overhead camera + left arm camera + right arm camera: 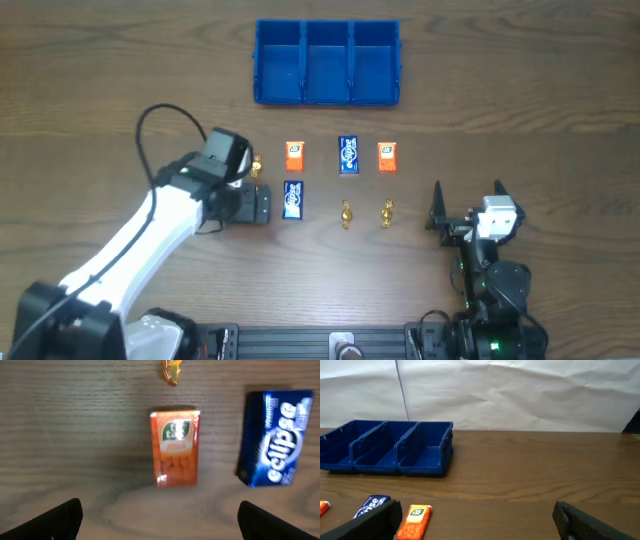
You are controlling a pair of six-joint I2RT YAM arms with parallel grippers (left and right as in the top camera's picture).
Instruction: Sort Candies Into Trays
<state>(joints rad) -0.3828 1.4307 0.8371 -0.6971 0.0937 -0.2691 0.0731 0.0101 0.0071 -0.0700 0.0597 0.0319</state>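
Observation:
A blue three-compartment tray (327, 92) stands at the back of the wooden table. In front of it lie three orange candy boxes (294, 155) (387, 157), two blue gum packs (348, 155) (293, 200) and small gold-wrapped candies (346, 213) (387, 212). My left gripper (255, 206) hovers open at the left end of the group. Its wrist view looks down on an orange box (175, 447), a blue pack (275, 437) and a gold candy (172, 372), with nothing between the fingers (60, 520). My right gripper (468, 195) stands open and apart from the candies, to their right.
Another gold candy (256, 167) peeks out beside the left wrist. From the right wrist, the tray (390, 445) sits far off, with an orange box (415, 520) and a blue pack (370, 506) nearer. Bare wood surrounds the group; a white wall backs the table.

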